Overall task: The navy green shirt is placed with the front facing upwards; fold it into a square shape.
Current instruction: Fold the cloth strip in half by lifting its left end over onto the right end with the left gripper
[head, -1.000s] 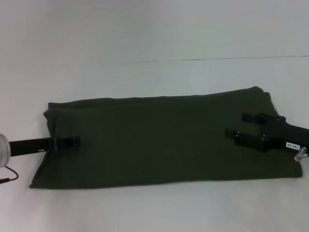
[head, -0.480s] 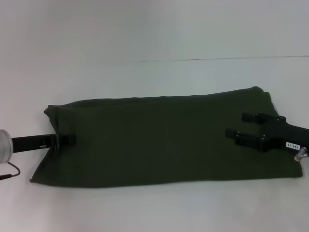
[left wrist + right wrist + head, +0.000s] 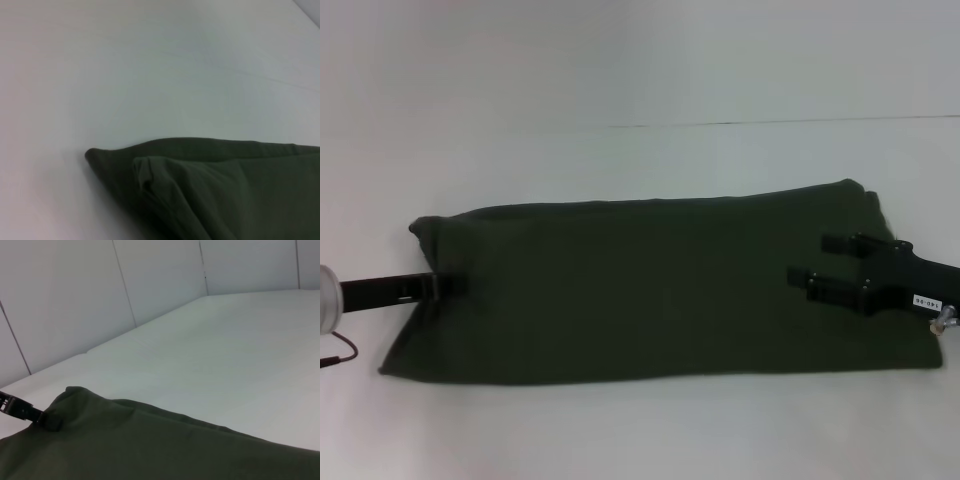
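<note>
The navy green shirt lies on the white table as a long dark olive strip running left to right, with no lettering or collar showing. My left gripper reaches in from the left and rests low on the strip's left end; it also shows far off in the right wrist view as the left gripper. The left wrist view shows the shirt with its layered corner. My right gripper is open over the strip's right end, with its fingers spread and pointing left and nothing held between them.
The white table stretches beyond the shirt, with a thin seam line across it. White wall panels stand behind the table in the right wrist view. A black cable hangs by my left wrist.
My left gripper has drawn back to the left along the shirt's left end. That end's upper corner has shifted slightly left and lower. The right gripper has stayed put.
</note>
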Controlling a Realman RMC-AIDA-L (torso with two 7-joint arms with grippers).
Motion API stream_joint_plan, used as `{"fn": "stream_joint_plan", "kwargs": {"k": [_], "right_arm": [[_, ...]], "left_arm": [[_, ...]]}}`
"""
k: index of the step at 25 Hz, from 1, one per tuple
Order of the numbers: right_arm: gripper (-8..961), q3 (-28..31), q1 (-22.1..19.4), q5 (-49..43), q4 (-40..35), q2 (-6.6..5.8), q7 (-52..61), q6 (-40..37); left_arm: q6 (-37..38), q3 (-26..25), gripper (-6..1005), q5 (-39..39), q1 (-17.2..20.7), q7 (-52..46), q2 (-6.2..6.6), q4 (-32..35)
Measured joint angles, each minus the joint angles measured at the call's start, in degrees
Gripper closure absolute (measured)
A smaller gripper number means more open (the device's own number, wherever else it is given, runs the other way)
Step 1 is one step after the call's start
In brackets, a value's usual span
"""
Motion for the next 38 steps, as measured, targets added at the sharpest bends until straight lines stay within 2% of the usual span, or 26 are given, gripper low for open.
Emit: {"fn": "stream_joint_plan", "kwargs": {"k": [5, 11, 15, 17, 22, 26, 32, 38], "right_arm": [[97, 0.01, -0.15, 0.17, 0.00, 0.00, 0.00, 0.00], [98, 0.17, 0.03, 0.35, 0.42, 0.00, -0.09, 0.00], [98, 0.14, 0.57, 0.35, 1.48, 0.00, -0.47, 0.58], [98, 0.12, 0.94, 0.30, 2.14, 0.00, -0.62, 0.78], [98, 0.03, 2.08, 0.15, 4.37, 0.09, -2.42, 0.96], [98, -0.03, 3.35, 0.09, 7.21, 0.18, -4.83, 2.27], [98, -0.09, 6.09, 0.04, 11.91, 0.35, -8.44, 5.70], [98, -1.24, 8.62, 0.07, 14.97, 0.59, -10.48, 9.08]], "left_arm": [[-0.99, -0.31, 902, 0.14, 1.41, 0.02, -0.04, 2.63], [-1.53, -1.46, 903, 0.31, 3.17, 0.21, 0.53, 5.88], [0.33, -2.01, 903, -1.13, 3.06, 1.02, 0.68, 6.92], [3.06, -1.82, 903, -3.58, 2.69, 1.40, 0.31, 7.85], [8.71, -0.41, 903, -9.71, 1.05, 1.32, -1.73, 10.94], [9.97, 3.39, 904, -12.95, -0.71, 0.19, -2.41, 10.78], [5.97, 12.51, 904, -19.95, -3.72, -0.96, -2.65, 6.38], [3.35, 15.81, 902, -25.60, -5.78, -1.03, -2.65, 3.52]]}}
